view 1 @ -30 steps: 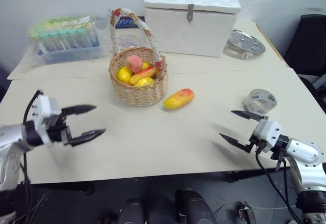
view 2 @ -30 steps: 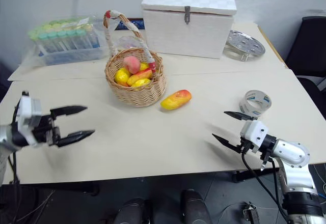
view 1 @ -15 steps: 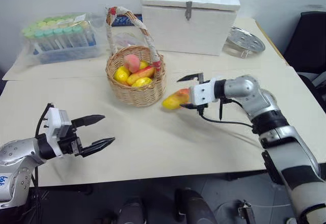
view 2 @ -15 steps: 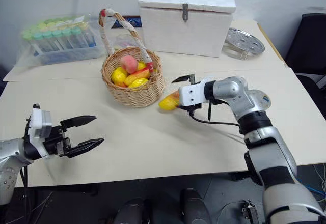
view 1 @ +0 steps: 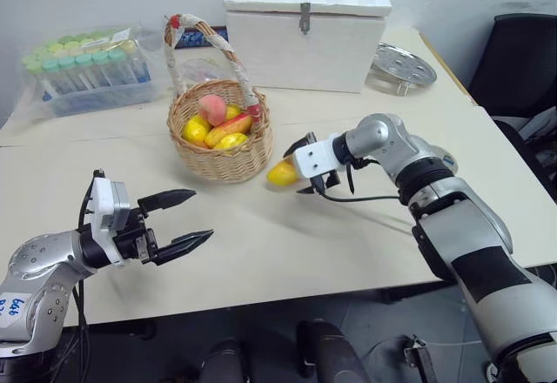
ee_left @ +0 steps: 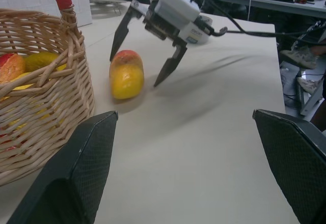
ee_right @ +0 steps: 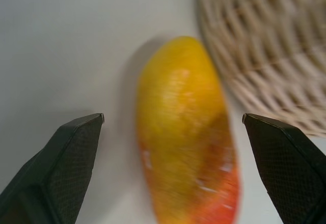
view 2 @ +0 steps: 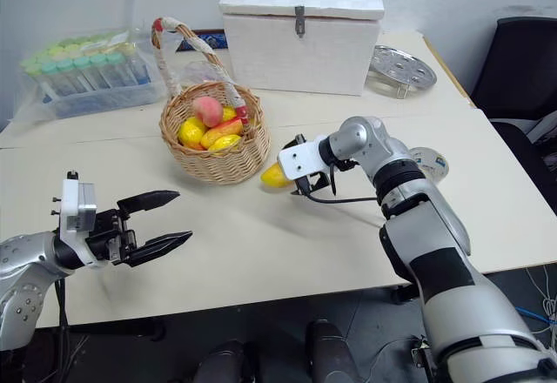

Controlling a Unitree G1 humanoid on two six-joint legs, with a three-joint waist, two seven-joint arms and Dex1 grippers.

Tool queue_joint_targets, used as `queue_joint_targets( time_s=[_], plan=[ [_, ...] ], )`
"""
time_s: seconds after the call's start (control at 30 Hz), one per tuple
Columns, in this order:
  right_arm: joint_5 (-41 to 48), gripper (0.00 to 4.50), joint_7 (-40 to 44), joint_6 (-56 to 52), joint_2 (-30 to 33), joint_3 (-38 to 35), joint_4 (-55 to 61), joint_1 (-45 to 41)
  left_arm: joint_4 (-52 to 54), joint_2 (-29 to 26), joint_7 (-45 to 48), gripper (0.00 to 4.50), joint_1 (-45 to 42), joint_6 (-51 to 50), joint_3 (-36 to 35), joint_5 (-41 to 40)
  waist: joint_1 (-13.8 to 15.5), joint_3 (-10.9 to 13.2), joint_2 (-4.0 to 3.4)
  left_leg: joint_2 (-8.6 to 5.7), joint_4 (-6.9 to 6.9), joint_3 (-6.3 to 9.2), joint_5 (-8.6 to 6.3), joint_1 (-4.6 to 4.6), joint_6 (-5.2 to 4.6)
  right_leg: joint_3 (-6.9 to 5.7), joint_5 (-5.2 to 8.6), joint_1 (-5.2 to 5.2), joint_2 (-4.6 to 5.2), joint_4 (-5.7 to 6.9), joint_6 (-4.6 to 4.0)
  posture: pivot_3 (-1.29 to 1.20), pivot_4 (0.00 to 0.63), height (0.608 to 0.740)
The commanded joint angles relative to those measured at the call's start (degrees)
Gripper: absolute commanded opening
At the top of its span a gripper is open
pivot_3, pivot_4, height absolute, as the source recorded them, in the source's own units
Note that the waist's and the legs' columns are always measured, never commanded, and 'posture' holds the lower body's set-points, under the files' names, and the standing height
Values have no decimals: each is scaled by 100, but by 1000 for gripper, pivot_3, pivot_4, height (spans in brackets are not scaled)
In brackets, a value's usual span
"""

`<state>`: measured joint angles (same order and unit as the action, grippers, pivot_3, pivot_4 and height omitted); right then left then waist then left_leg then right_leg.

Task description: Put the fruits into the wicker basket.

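Yellow mango (view 1: 282, 172) with orange-red end, light-brown wicker basket (view 1: 218, 152), pink-red peach (view 1: 211, 108), white checkered box (view 1: 303, 26)

Hidden and cut-off parts on the table

The right gripper (view 1: 300, 164) covers the far end of the elongated yellow mango (view 1: 280, 173), leaving its yellow tip showing beside the round light-brown wicker basket (view 1: 218, 158). The right forearm hides most of the grey-clear tape roll (view 2: 430, 162). Inside the basket, the yellow fruits (view 1: 195, 129) lie half under the small pink-red peach (view 1: 211, 108), too small to name.
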<state>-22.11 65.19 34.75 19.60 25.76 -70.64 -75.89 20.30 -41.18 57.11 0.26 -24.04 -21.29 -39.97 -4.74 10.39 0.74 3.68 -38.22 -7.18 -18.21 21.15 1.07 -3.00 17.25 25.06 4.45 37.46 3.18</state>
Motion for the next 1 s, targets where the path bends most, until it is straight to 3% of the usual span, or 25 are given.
queue_joint_targets(
  time_s=[0.03,0.13,0.3,0.37,0.47,0.63,0.7,0.77,0.83,1.0],
  plan=[
    [-182,4500,-118,-227,-143,39,-237,-262,-62,21,77,4464,26,179,-134,-74,-2,-1,1,1,-1,2,0,0,0,-2,0,-1,-1,-1,-1,0,150,740],
    [-270,4325,-371,-317,-316,31,-345,-330,-153,51,111,4493,40,278,-122,-51,-4,-1,1,1,0,2,0,1,0,-2,1,-1,0,-2,-1,0,150,740],
    [-499,2947,-627,-419,-403,129,-444,-321,-241,114,146,4500,85,428,-85,14,-15,-1,1,2,3,2,1,1,2,-2,3,4,-1,1,-6,0,150,740],
    [-478,2592,-616,-403,-379,77,-445,-317,-281,134,149,4500,108,503,-68,52,-13,-1,1,2,2,2,1,1,3,-2,3,3,-1,0,-6,0,150,740],
    [-296,2582,-304,-259,-272,-96,-381,-309,-285,178,96,4500,158,541,-100,55,-11,-1,1,1,2,2,1,1,3,-2,3,3,0,0,-6,0,150,740],
    [1035,2582,1409,-515,-263,-1039,69,-209,-278,238,10,4500,418,590,-334,3,-13,0,1,3,7,2,1,4,2,-2,3,4,-1,-1,-5,0,150,740],
    [1688,2582,2056,-934,-323,-1426,560,-91,-316,272,-24,4500,537,633,-471,-20,-21,0,1,5,8,2,1,3,2,-3,3,4,-2,0,-6,0,150,740],
    [2967,2582,2589,-2424,-299,-1488,2570,513,-441,387,-140,4500,725,679,-771,-103,-14,-1,1,6,8,3,1,1,2,-4,3,4,-2,2,-5,0,150,740],
    [3606,2582,2080,-3634,-650,-1611,4289,1000,-372,477,-384,4500,830,647,-1067,-196,-8,0,1,9,13,14,0,4,2,-10,3,2,0,0,-6,0,150,740],
    [3637,2582,269,-4709,-1443,-1631,5741,1337,-1,558,-746,4500,793,447,-1297,-559,7,-2,4,6,13,23,2,8,10,-19,5,13,8,2,-9,0,150,740]
  ],
)
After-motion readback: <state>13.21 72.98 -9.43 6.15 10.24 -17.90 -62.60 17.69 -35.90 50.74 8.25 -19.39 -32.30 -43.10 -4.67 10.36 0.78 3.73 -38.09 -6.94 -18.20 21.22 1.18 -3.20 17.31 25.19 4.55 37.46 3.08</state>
